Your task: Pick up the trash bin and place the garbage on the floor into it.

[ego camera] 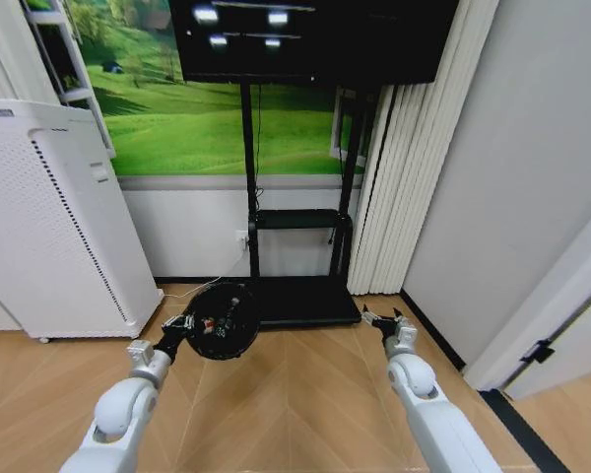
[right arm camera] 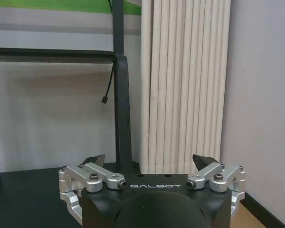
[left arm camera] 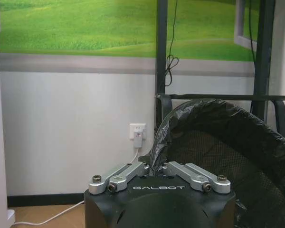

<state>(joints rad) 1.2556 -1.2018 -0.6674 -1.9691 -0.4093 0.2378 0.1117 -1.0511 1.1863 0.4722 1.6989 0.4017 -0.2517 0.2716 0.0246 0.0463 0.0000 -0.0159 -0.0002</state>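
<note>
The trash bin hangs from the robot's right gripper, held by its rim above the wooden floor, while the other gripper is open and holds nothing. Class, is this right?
One thing is wrong: the trash bin hangs from the left gripper, not the right. The head view shows this, and the left wrist view shows the jaws shut on the bin's rim. The right gripper is the open one and holds nothing.

A black TV stand (ego camera: 297, 296) stands against the green meadow mural (ego camera: 197, 108), a white perforated appliance (ego camera: 54, 227) left of it, white vertical blinds (ego camera: 404, 168) right of it, a wall socket (left arm camera: 137, 130) beside its post.
</note>
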